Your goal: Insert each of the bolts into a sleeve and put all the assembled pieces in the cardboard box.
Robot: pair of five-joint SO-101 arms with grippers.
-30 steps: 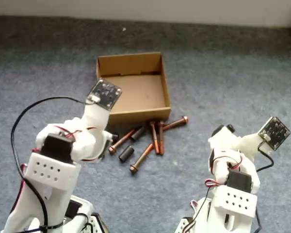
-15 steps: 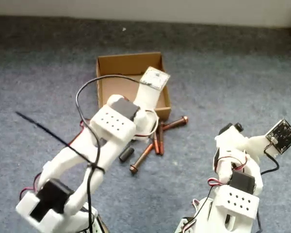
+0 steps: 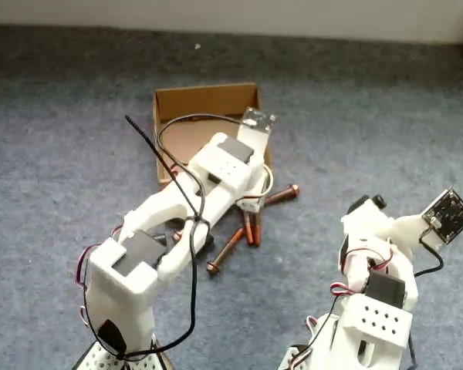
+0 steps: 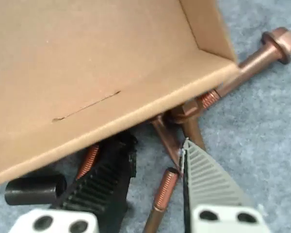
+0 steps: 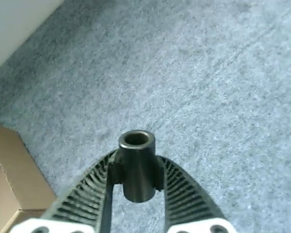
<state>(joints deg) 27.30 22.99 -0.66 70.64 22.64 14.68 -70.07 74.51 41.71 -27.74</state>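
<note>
The part-open left fingers (image 4: 203, 179) should be lowered round the bolt (image 4: 164, 190) beside the box (image 4: 87, 58) and shut on its middle. A sleeve (image 5: 136, 150) is held by the right fingers (image 5: 182, 194).

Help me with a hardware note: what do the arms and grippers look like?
Both arms, left arm and right arm, are white plastic with black motors, rows of holes, red wires and black cables. The left gripper has one black and one grey ribbed finger; the right gripper has two black ones.
</note>
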